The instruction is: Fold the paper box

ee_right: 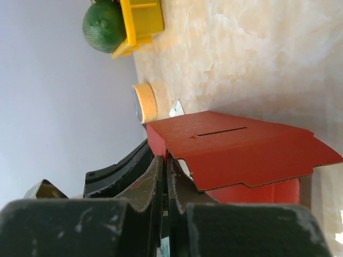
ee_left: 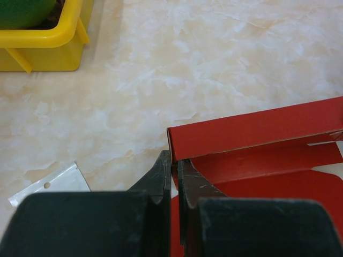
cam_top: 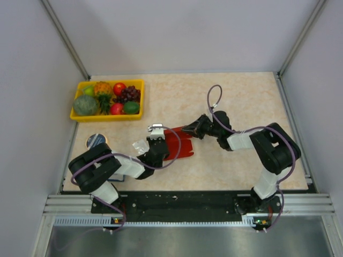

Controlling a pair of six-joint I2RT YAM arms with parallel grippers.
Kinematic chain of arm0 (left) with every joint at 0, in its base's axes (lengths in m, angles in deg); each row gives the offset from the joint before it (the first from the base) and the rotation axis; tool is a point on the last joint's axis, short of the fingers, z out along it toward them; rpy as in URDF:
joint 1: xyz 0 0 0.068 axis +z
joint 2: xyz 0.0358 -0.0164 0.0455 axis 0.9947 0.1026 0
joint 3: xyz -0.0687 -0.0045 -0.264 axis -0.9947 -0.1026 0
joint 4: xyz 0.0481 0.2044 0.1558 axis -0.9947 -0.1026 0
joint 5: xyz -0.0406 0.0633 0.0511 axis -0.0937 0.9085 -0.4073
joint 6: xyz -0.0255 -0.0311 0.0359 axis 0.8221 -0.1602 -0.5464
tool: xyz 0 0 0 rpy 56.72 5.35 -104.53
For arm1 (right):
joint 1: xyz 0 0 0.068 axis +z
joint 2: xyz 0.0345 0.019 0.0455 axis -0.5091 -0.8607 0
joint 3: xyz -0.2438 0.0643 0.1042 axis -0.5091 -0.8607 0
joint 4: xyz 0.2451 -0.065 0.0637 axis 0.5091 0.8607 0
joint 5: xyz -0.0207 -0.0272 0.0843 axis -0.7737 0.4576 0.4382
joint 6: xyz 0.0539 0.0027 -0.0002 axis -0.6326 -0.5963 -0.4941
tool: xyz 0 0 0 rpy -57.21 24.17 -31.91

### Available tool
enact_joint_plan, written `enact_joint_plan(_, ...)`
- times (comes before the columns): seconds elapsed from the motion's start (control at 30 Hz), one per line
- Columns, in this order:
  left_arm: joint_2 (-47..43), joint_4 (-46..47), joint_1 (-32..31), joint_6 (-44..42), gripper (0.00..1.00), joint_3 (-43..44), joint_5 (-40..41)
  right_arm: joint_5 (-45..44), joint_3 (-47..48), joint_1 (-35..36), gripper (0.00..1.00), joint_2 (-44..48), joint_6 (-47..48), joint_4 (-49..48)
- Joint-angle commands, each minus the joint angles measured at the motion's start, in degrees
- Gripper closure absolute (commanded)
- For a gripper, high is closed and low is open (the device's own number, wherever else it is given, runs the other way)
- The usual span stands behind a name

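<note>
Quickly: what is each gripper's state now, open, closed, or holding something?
Left gripper: closed, pinching an edge of the thin bright red cardboard paper box.
Right gripper: closed, pinching another edge of the same box.

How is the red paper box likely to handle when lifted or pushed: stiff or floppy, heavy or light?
Probably light: the paper box is thin card, seen edge-on beside the left gripper. Likely fairly stiff: its raised panel shows no sag, bending only at creases. Pushed, it would probably slide on the smooth table, not roll.
</note>
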Motion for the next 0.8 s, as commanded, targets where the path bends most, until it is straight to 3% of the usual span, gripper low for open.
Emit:
enact_joint_plan(0.0, -0.2, 0.6, -0.8, -0.5, 1.00, -0.6, -2.3, -1.9, -3.1, -0.4, 1.00, 0.4, -4.7, -12.2)
enact_joint_plan(0.17, -2.1, -4.8, -0.8, 3.3, 1.00, 0.7, -0.5, 2.2, -2.8, -0.8, 1.00, -7.6, -13.0, -32.6)
enact_joint_plan(0.23, -2.7, -6.7, -0.7, 4.0, 1.00, 1.5, -0.7, 1.9, -3.7, -1.3, 1.00, -7.4, -10.9, -32.9)
enact_joint_plan(0.27, -2.9, -7.8, -0.7, 4.4, 1.00, 1.9, -0.7, 4.5, -3.2, -1.4, 0.88, -5.7, -4.3, -24.4)
enact_joint_plan(0.3, -3.3, -10.9, -0.7, 5.1, 1.00, 2.7, -0.8, 5.7, -3.1, -1.4, 0.53, -3.1, 0.1, -18.5)
enact_joint_plan(0.4, -4.8, -12.3, -0.8, 6.3, 1.00, 2.6, -1.6, 5.1, -6.1, -1.9, 0.36, 9.2, 15.4, 3.4)
enact_joint_plan(0.43, -5.1, -12.0, -0.8, 6.5, 1.00, 2.4, -1.6, 5.2, -7.2, -3.1, 0.36, 14.9, 17.8, 6.4)
enact_joint_plan(0.63, -7.0, -15.5, -0.7, 7.6, 1.00, 2.9, -2.0, 4.7, -13.4, -5.1, 0.40, 26.9, 36.5, 23.6)
enact_joint_plan(0.77, -8.5, -17.3, -0.7, 8.4, 1.00, 3.2, -2.9, 3.8, -12.5, -3.6, 0.64, 27.2, 39.1, 23.1)
